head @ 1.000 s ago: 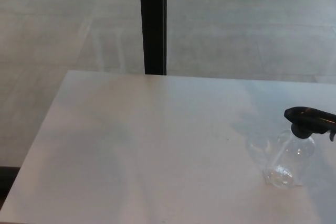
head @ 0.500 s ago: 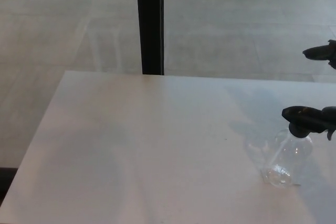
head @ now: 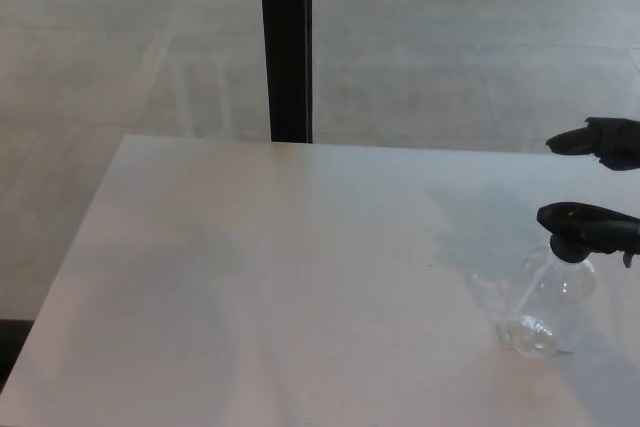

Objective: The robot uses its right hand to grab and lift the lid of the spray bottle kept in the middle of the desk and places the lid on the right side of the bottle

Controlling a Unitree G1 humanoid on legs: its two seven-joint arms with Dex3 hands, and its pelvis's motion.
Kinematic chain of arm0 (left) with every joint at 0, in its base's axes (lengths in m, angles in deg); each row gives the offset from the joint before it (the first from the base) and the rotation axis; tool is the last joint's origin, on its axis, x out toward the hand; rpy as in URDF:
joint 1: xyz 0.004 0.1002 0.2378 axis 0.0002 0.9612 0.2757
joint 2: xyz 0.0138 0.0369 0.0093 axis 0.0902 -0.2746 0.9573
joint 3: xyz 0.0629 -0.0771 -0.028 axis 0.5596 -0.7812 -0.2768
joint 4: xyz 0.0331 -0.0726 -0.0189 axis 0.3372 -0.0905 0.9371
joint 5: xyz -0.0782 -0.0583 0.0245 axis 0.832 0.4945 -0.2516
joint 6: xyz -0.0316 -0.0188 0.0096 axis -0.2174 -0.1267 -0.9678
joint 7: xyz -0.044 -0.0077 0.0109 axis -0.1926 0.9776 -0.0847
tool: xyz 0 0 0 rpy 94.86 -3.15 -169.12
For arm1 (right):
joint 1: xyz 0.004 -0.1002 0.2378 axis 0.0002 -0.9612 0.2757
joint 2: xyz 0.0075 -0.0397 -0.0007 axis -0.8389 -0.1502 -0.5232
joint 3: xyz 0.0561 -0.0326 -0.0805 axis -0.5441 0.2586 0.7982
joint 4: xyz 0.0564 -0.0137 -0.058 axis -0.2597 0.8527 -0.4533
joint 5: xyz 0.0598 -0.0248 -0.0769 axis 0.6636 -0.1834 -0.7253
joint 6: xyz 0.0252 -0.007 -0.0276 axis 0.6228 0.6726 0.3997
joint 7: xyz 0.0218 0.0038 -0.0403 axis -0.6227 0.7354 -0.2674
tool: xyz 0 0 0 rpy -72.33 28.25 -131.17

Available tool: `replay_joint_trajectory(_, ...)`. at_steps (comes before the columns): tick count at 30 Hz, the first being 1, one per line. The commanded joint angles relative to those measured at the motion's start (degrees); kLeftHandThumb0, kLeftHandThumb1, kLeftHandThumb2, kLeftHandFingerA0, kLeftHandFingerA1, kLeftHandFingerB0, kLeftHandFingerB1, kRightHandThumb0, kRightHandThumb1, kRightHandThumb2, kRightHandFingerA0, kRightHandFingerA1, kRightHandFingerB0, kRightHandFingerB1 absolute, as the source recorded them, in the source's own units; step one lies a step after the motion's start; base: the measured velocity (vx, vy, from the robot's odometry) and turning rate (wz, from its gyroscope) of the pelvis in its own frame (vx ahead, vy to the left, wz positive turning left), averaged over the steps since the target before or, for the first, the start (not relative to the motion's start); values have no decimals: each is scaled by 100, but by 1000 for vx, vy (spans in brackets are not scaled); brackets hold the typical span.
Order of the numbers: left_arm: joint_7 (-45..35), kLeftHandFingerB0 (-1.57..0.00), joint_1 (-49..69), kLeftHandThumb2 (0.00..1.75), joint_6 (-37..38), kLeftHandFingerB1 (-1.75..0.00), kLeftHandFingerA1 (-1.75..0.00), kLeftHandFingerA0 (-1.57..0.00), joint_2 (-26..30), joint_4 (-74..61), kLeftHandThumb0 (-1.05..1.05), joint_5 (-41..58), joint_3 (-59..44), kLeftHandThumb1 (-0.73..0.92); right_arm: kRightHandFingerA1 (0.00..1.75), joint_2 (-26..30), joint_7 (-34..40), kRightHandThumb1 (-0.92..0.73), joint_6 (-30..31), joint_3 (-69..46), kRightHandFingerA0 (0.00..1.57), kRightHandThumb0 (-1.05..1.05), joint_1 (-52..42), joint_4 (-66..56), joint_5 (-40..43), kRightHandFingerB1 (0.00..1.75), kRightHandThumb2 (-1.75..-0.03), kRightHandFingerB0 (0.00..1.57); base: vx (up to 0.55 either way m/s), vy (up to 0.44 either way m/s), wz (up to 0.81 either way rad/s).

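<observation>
One spray bottle (head: pixel 548 302), one lid (head: pixel 588 228), one robot hand (head: pixel 600 141); grip state unclear.

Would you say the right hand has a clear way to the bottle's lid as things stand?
Probably yes. The right hand hangs just above the black lid, apart from it, with nothing between them. The bottle stands alone on the desk.

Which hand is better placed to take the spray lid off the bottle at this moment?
The right. The right hand shows at the picture's right edge, just above and behind the black spray lid on the clear bottle. The left hand is not in view.
</observation>
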Motion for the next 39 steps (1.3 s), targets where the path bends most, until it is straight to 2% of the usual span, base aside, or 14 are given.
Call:
replay_joint_trajectory(1,-19,-44,-12,63,229,-37,-48,-60,81,133,-73,11,3,77,43,107,-382,-82,245,216,20,-90,121,-59,-380,27,-65,18,0,0,0)
replay_joint_trajectory(5,-13,-44,-32,63,254,-37,-47,-60,95,151,-73,2,26,77,54,261,-589,-64,313,456,17,-89,241,-20,-772,38,-104,6,0,0,0)
replay_joint_trajectory(6,-30,-44,-40,64,263,-36,-47,-59,111,180,-75,-11,39,77,44,302,-694,-80,406,524,20,-88,274,-47,-840,26,-66,13,0,0,0)
replay_joint_trajectory(7,-37,-42,-69,64,243,-36,-46,-58,127,243,-74,-12,43,78,50,344,-811,-60,479,588,13,-87,301,-62,-881,37,-99,6,0,0,0)
replay_joint_trajectory(10,-38,-43,-98,64,306,-36,-49,-61,132,332,-72,-16,52,78,43,421,-854,-70,586,899,20,-83,354,-76,-1377,27,-62,14,0,0,0)
replay_joint_trajectory(14,-53,-41,6,64,324,-36,-47,-57,105,201,-73,-40,91,78,57,351,-445,-54,610,1183,25,-69,273,-30,-2129,40,-86,13,0,0,0)
replay_joint_trajectory(23,-29,-42,64,63,215,-37,-48,-58,25,7,-72,85,11,77,124,20,1144,-57,214,1171,99,-49,4,76,-2965,49,-93,28,0,0,0)
replay_joint_trajectory(24,-21,-35,51,101,315,-51,-59,-50,37,48,-71,25,46,62,136,-31,1295,-61,162,1132,111,-46,-20,81,-2959,53,-96,35,0,0,0)
replay_joint_trajectory(30,0,-35,43,104,429,-51,-60,-50,2,64,-71,24,27,66,170,-243,2234,-73,-333,945,88,-28,-189,164,-2971,44,-66,62,0,0,0)
replay_joint_trajectory(32,27,-44,54,64,428,-37,-48,-58,-10,53,-72,20,23,82,170,-270,2408,-70,-461,894,89,-26,-206,168,-2970,46,-67,67,0,0,0)
replay_joint_trajectory(33,30,-34,73,105,415,-51,-60,-50,-14,17,-72,20,25,66,171,-278,2405,-71,-457,886,87,-26,-198,165,-2968,46,-67,68,0,0,0)
replay_joint_trajectory(34,33,-43,85,64,405,-38,-48,-57,-19,1,-73,20,25,83,172,-300,2457,-72,-480,864,87,-25,-196,167,-2960,47,-68,71,0,0,0)
replay_joint_trajectory(36,0,-38,132,106,433,-52,-60,-50,-50,-66,-78,39,19,69,171,-302,2544,-73,-566,840,92,-26,-161,195,-2977,52,-67,81,0,0,0)
replay_joint_trajectory(39,8,-43,129,66,394,-38,-50,-59,-61,-83,-76,76,-11,84,173,-345,2721,-69,-725,737,91,-27,-144,259,-2902,70,-64,91,0,0,0)
